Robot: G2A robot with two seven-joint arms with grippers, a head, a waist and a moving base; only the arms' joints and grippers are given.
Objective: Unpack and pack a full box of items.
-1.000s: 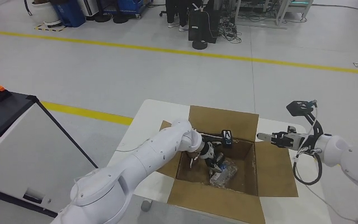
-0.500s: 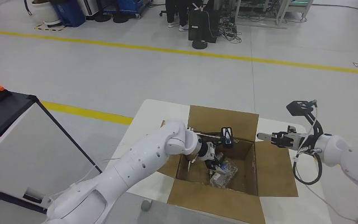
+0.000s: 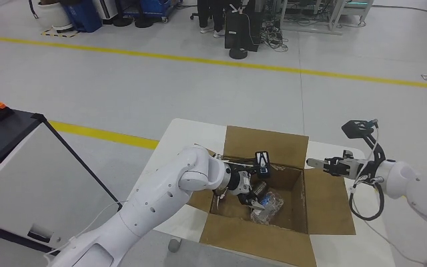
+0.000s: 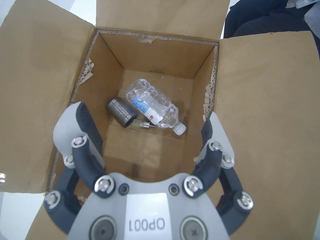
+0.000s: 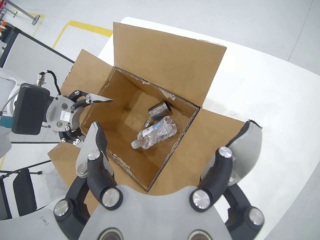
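An open cardboard box (image 3: 267, 140) (image 4: 160, 6) (image 5: 162, 51) stands on the white table with all flaps spread. On its floor lie a crushed clear plastic bottle (image 4: 152, 109) (image 5: 157, 132) (image 3: 269, 203), a dark metal cylinder (image 4: 122, 114) (image 5: 159, 109) and a small fitting (image 4: 143, 124) beside it. My left gripper (image 4: 146, 126) (image 3: 248, 189) (image 5: 98, 119) hangs open and empty over the box's near-left part, above the items. My right gripper (image 5: 173, 136) (image 3: 312, 162) is open and empty too, held high outside the box's right side.
The white table (image 3: 180, 133) (image 5: 262, 81) has free surface around the box, most on the right. A black-framed stand (image 3: 23, 127) sits off the table's left side. The box flaps (image 3: 330, 200) stick out on every side.
My left gripper has drawn back toward the box's left wall and risen a little from the items, still empty. The right arm has kept still.
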